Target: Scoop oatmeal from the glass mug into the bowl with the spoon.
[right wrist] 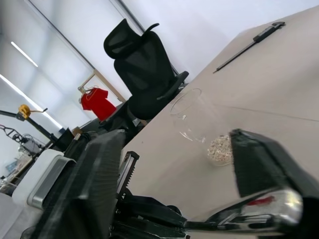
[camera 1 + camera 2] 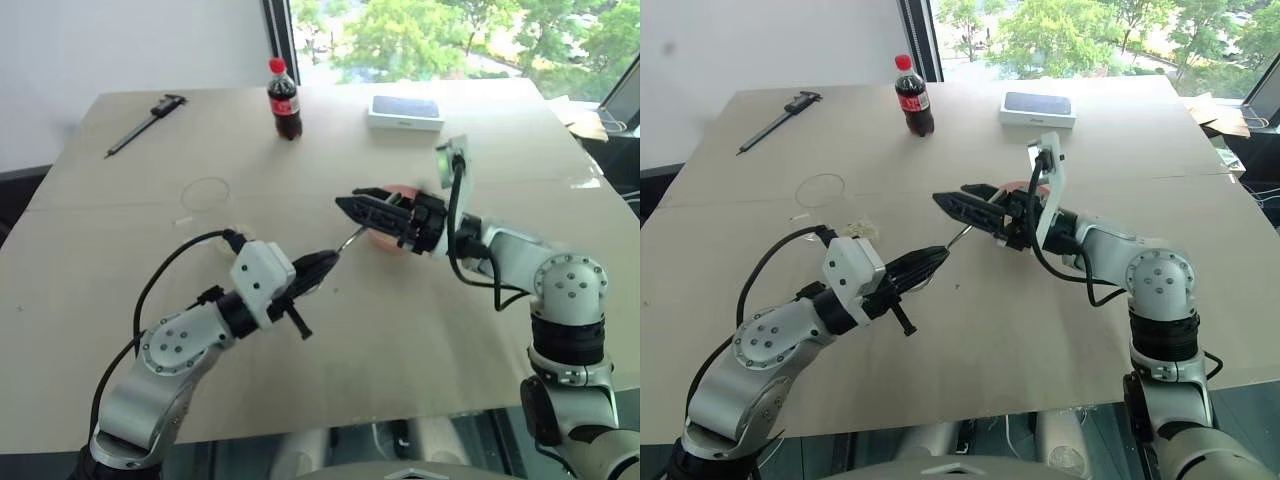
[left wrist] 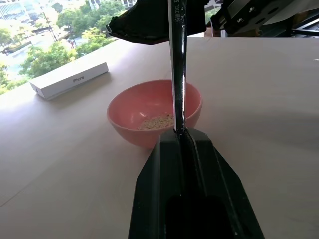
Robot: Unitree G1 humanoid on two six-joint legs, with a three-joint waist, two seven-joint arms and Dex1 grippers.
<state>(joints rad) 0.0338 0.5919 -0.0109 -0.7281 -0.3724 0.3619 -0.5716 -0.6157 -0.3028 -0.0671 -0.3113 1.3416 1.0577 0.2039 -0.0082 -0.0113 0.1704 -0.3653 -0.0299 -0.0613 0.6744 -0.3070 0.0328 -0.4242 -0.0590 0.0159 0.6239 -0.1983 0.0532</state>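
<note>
Handover step: spoon (image 2: 349, 240) was clamped in left tool (image 2: 322, 264); right tool (image 2: 350, 204) was parted around its far end. Closing on the spoon judged next.

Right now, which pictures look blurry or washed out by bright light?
Left wrist view: the left tool up close is a soft dark mass, the bowl sharper. Right wrist view: the spoon is smeared and shiny, the glass mug faint. Eye views: the window glares.

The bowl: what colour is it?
Pink; the bowl shows best in the left wrist view.
</note>
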